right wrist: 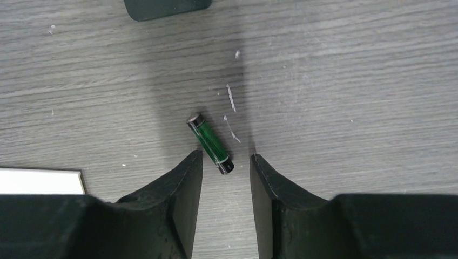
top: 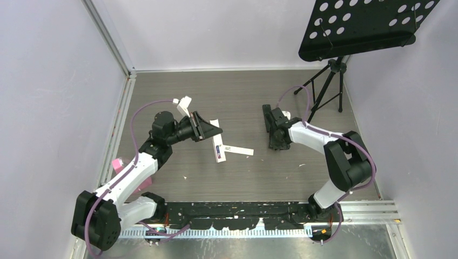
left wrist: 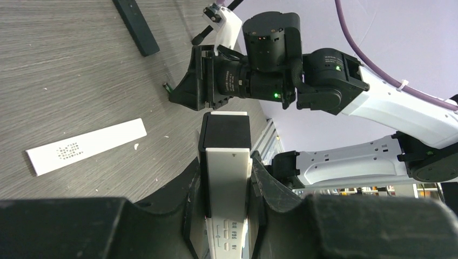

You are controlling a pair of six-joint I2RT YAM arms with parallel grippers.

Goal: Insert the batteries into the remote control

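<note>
My right gripper (right wrist: 226, 162) hangs spread over the slim green cylindrical battery (right wrist: 209, 143), which lies slanted toward 11 o'clock on the grey wood-grain table (right wrist: 351, 81). I'd nudge forward, twist square across it, then close. My left gripper (left wrist: 227, 164) pinches the white plastic remote (left wrist: 227, 189).

Bright, even light comes from above. On the grey wood-grain table (right wrist: 351, 81) a soft, wide shadow lies around the small green cylindrical battery (right wrist: 209, 143), which is sharp. The black fingers (right wrist: 162, 210) of the right gripper (right wrist: 226, 156) look slightly blurred.
</note>
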